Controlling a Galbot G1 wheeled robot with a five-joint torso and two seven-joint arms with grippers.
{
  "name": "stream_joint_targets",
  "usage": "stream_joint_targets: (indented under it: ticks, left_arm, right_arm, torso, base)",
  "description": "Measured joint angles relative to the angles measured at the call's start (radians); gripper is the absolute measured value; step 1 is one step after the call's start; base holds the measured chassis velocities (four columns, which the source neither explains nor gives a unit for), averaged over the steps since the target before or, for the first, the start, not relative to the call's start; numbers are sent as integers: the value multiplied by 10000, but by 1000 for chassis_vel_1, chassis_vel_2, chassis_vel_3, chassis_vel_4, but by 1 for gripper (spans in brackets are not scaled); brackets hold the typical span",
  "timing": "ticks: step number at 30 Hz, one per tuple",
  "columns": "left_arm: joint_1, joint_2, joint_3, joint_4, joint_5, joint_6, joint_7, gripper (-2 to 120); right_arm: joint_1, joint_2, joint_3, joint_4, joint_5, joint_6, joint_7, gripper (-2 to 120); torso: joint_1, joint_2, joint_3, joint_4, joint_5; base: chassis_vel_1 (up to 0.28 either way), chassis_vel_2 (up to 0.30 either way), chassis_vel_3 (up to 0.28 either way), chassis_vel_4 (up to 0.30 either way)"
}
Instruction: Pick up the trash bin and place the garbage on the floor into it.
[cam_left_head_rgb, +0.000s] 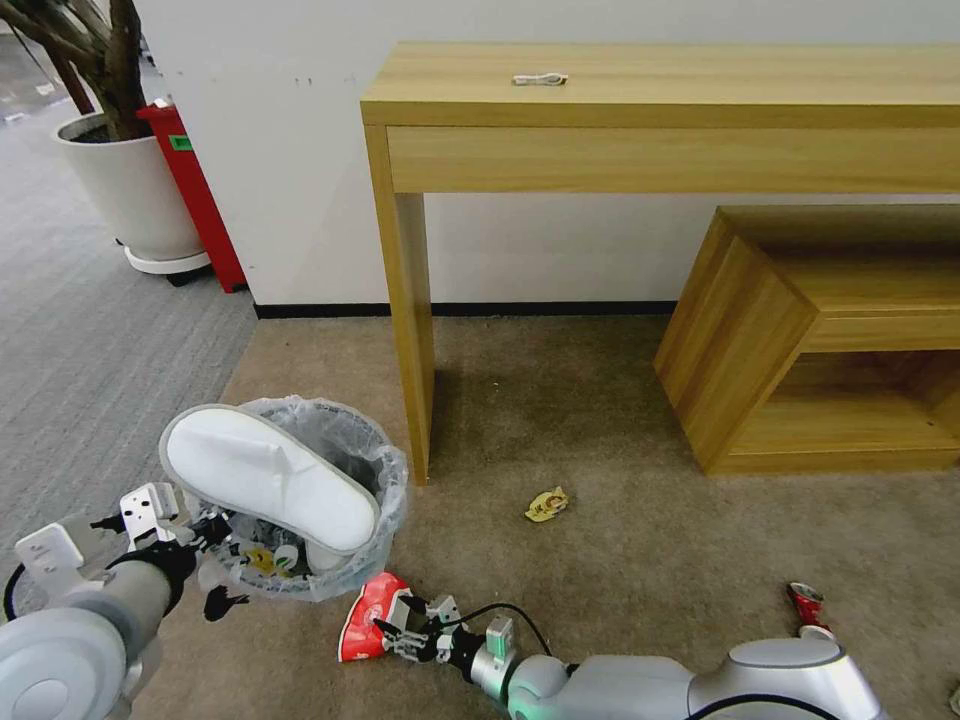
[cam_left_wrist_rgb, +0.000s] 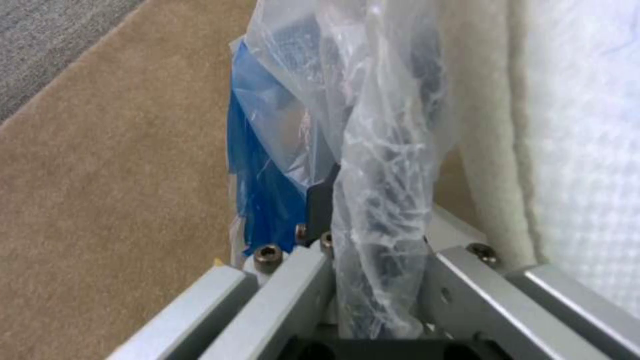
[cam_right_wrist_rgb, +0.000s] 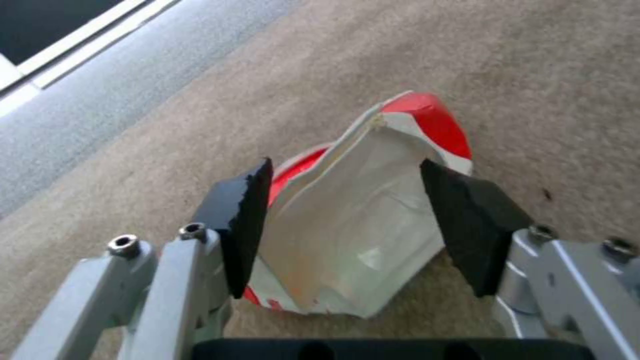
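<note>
The trash bin (cam_left_head_rgb: 375, 470), lined with a crinkled clear bag, is at the lower left of the head view, and a white slipper (cam_left_head_rgb: 270, 475) lies across its mouth. My left gripper (cam_left_head_rgb: 200, 530) is shut on the bag at the bin's near rim. In the left wrist view the bag is pinched between the jaws of my left gripper (cam_left_wrist_rgb: 373, 260). A red-white carton (cam_left_head_rgb: 362, 612) lies on the beige floor (cam_left_head_rgb: 620, 560) just right of the bin. My right gripper (cam_left_head_rgb: 400, 625) is open around it, with a pad (cam_right_wrist_rgb: 243, 220) on either side of the carton (cam_right_wrist_rgb: 353, 220).
A yellow wrapper (cam_left_head_rgb: 546, 504) lies on the carpet right of the desk leg (cam_left_head_rgb: 412, 330). A red can (cam_left_head_rgb: 805, 603) is near my right arm. A low wooden shelf (cam_left_head_rgb: 800, 340) stands at the right. A potted plant (cam_left_head_rgb: 130, 180) is on grey carpet at the far left.
</note>
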Motion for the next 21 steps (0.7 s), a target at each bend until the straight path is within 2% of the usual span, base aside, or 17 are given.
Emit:
stream_joint_targets:
  ticks: [21]
  left_arm:
    - [-87, -75, 248, -72, -1, -36, 9, 0]
  right_arm:
    - [-118, -183, 48, -240, -277, 43, -20, 49]
  torso:
    - [1, -1, -1, -4, -12]
  base:
    - [0, 0, 0, 0]
